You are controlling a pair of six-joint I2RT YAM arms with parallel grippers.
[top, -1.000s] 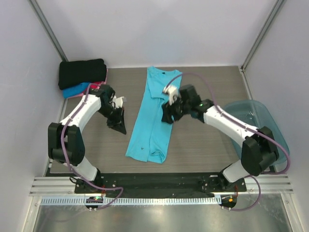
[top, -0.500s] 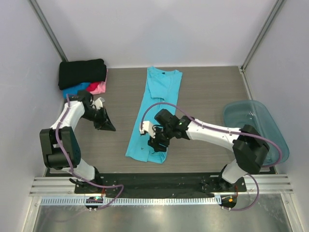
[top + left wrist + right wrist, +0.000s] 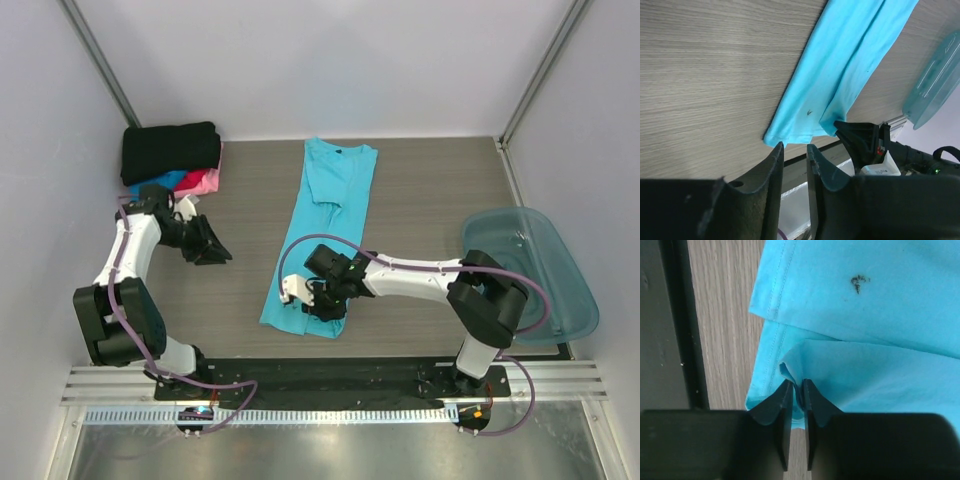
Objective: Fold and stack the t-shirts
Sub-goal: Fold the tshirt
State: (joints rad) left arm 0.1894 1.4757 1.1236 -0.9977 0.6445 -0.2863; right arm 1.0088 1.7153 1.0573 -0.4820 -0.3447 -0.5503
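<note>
A turquoise t-shirt (image 3: 325, 225), folded lengthwise into a narrow strip, lies along the middle of the table, collar at the far end. My right gripper (image 3: 322, 306) is down at its near hem, right corner. In the right wrist view this gripper (image 3: 796, 382) is shut on a raised fold of the turquoise cloth (image 3: 865, 315). My left gripper (image 3: 220, 255) hovers left of the shirt, apart from it. Its jaws (image 3: 795, 146) stand slightly open with nothing between them, pointing at the hem's near left corner (image 3: 777, 132). Folded black (image 3: 170, 150), blue (image 3: 155, 186) and pink-red (image 3: 203, 181) t-shirts are stacked at the far left.
A translucent teal plastic tub (image 3: 540, 270) sits at the table's right edge, also seen in the left wrist view (image 3: 935, 80). Grey walls close in the table on the left, the far side and the right. A black rail (image 3: 330, 375) runs along the near edge.
My right gripper moved from the shirt's middle down to its near hem and closed on the cloth. My left arm pulled back to the left and its jaws parted a little.
</note>
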